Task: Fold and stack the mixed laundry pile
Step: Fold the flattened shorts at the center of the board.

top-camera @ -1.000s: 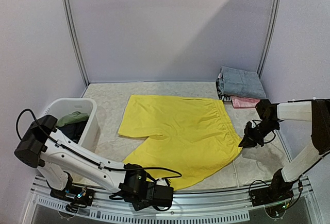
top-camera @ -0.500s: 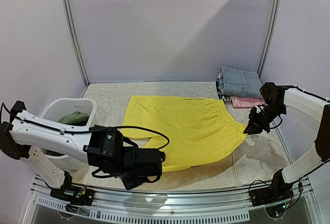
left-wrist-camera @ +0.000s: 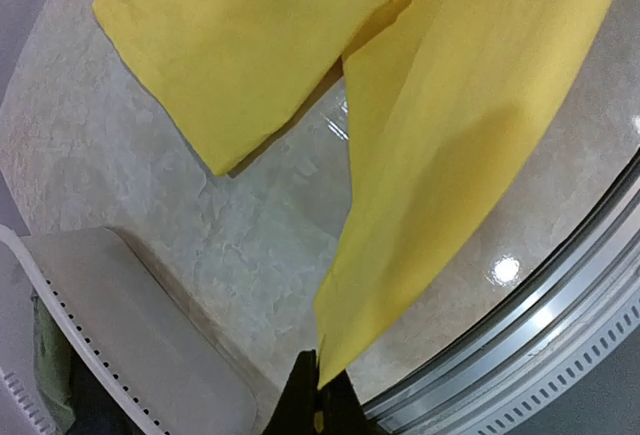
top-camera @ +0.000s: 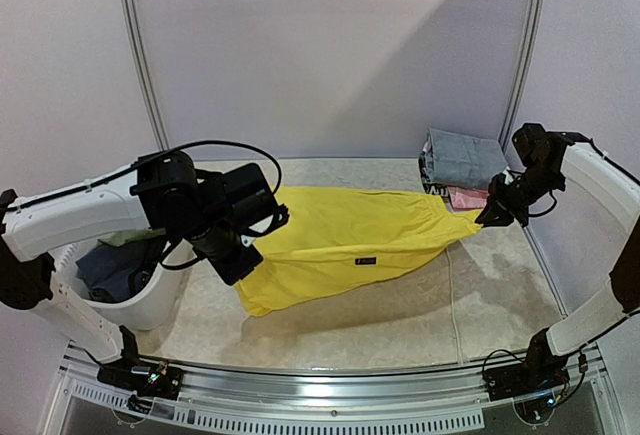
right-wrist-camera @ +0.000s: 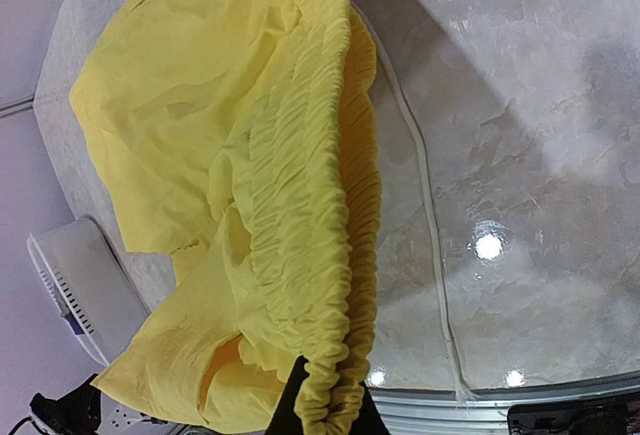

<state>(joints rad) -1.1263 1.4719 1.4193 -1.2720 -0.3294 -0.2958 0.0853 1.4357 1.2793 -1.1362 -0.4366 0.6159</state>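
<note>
Yellow, thin and matte, the shorts [top-camera: 350, 240] hang stretched between the two arms over the middle of the table [top-camera: 430, 305], sagging toward its near left. A small dark tag [top-camera: 366, 260] shows on the face turned to the overhead camera, and its writing is too small to read. Some large lettering can be made out on the side of the folded stack.

The waistband [right-wrist-camera: 320, 205] is a thick strip of tightly gathered elastic, ridged and puckered, while the leg panels are smooth with soft folds. The right gripper [top-camera: 485, 219] has its jaws pinched together on the end of that waistband, at the right side of the table. The left gripper [top-camera: 265, 223] is clamped on a corner of a leg hem, raised above the table's left side. From its wrist camera the cloth runs away in a long narrow drape.

The tabletop is pale, glossy and marbled, with a fine seam, and a ribbed metal rail [top-camera: 330, 395] runs along its near edge.

A white plastic tub [top-camera: 150, 300] with rounded corners and small perforations by its rim stands at the left. It holds an olive-green piece [top-camera: 125, 238] lying over a dark blue piece [top-camera: 110, 270]. At the back right corner sits a folded stack, with a grey garment [top-camera: 465, 160] on top and a pink piece [top-camera: 468, 198] showing beneath it.
</note>
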